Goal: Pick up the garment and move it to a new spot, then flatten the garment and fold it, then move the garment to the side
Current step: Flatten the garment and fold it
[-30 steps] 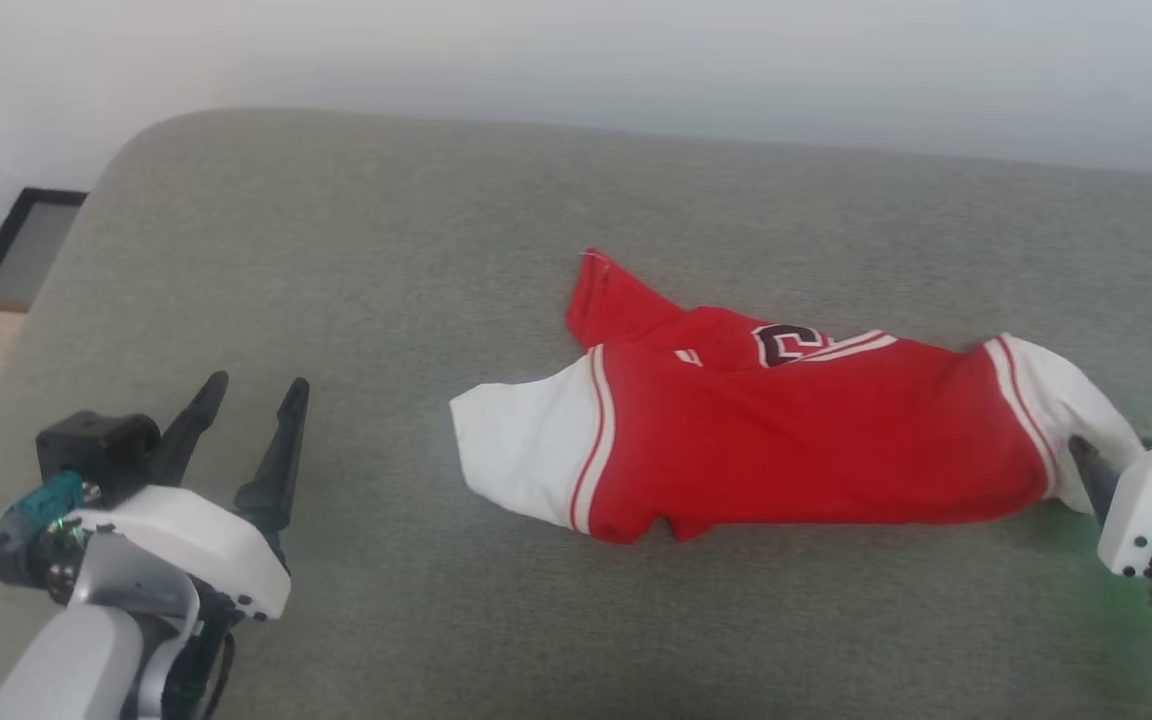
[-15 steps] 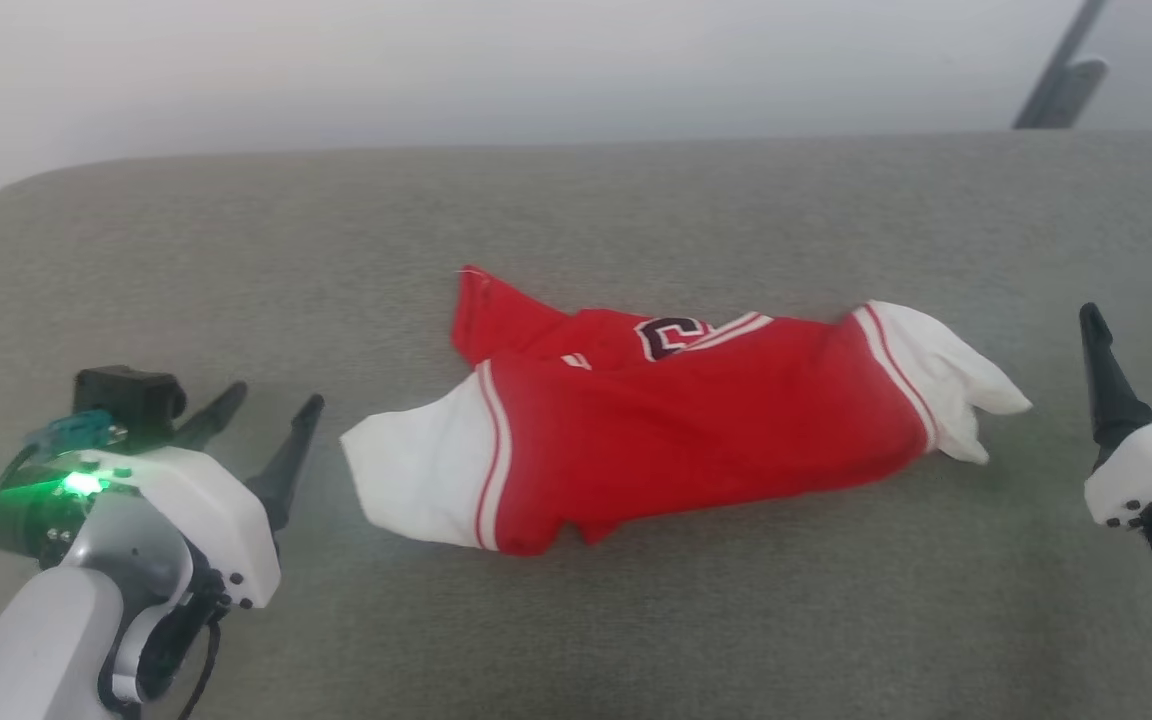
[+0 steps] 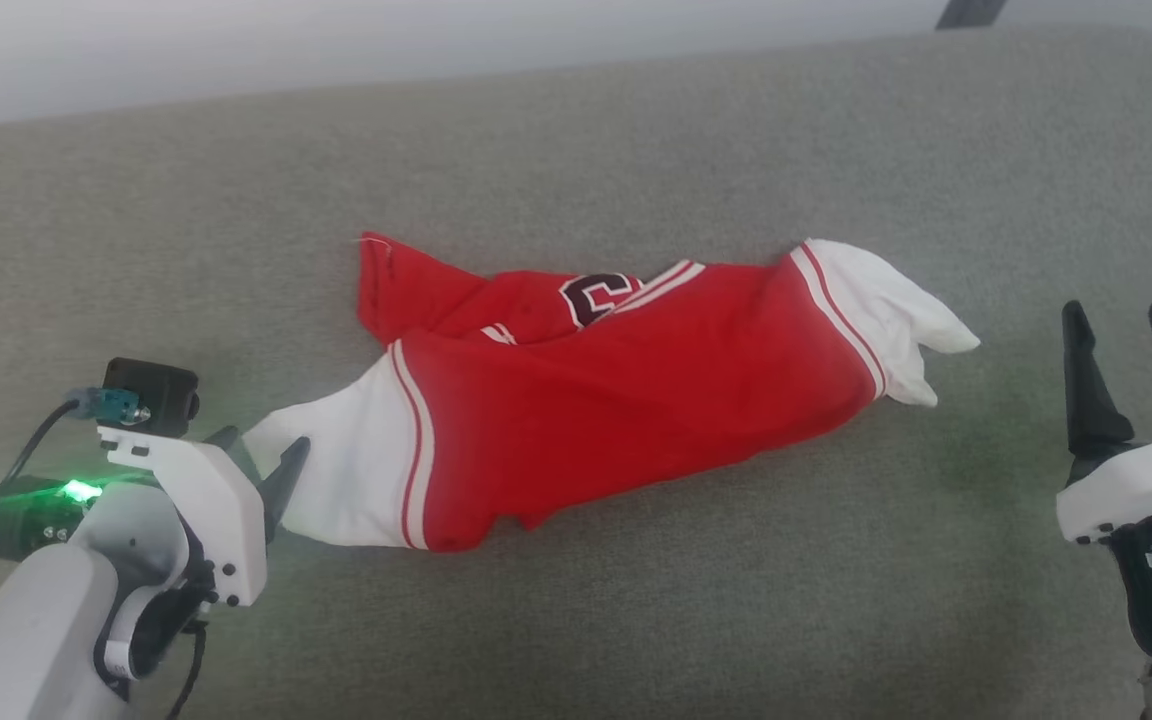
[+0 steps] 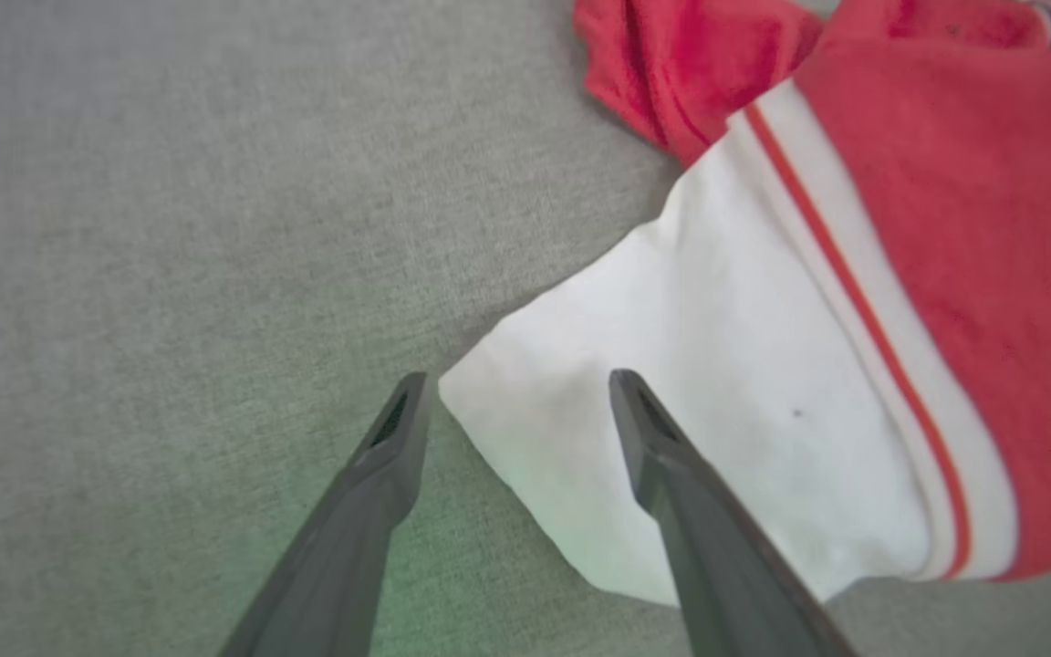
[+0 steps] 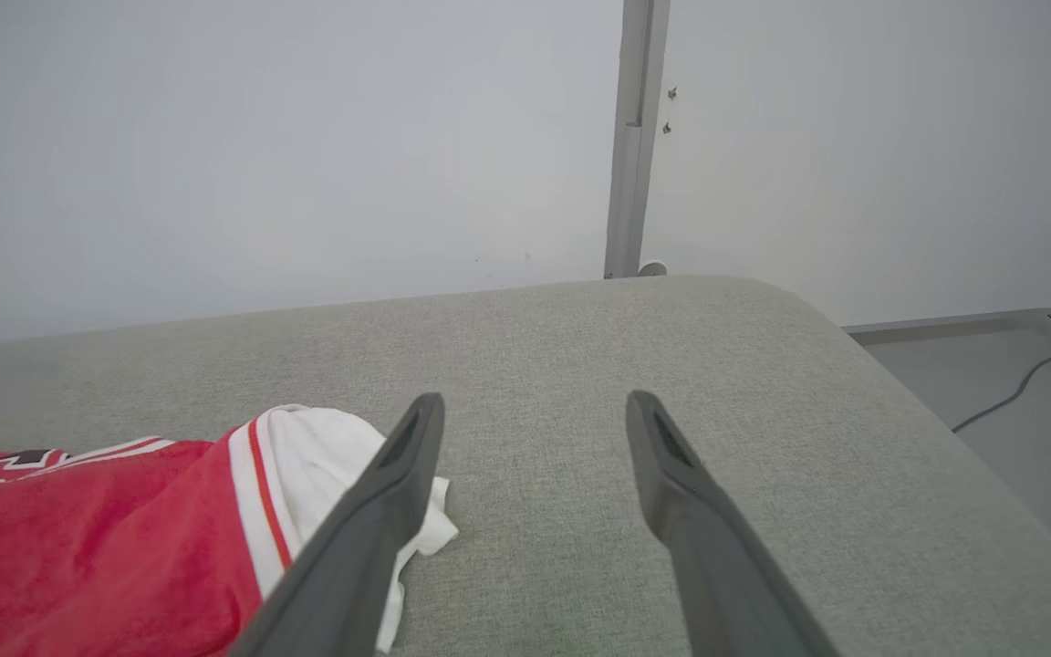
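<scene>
Since half a second before, the left pincer point(image 3: 261, 440) had closed the gap to the garment point(image 3: 626, 400). Bare tabletop point(image 3: 636, 150) had lain between them then; now its fingertips stood at the tip of the left-hand sleeve point(image 3: 336, 480). The head camera had also turned, so the whole picture had shifted.

From the left wrist, the left pincer point(image 4: 518, 376) was spread wide and held nothing. The white sleeve's corner lay between its fingers, one finger over the sleeve and the other over bare tabletop point(image 4: 170, 274). Whether either finger touched the cloth I could not tell.

The garment point(image 4: 945, 182) lay crumpled and partly folded near the middle of the grey fabric tabletop. Its red body ran from left to right, and part of the dark number showed along its far edge. The right-hand sleeve point(image 3: 876, 300) pointed towards the right pincer point(image 3: 1114, 308), which stood well apart from it, jaws wide and empty.

From the right wrist, the right pincer point(image 5: 535, 397) hung over bare tabletop point(image 5: 671, 365), with the garment point(image 5: 78, 547) at the lower left. Beyond the tabletop rose a pale wall point(image 5: 306, 137) with a grey post point(image 5: 635, 137), and a cable point(image 5: 1009, 397) lay on the floor point(image 5: 1036, 474). A green light point(image 3: 76, 490) glowed on the left wrist.
</scene>
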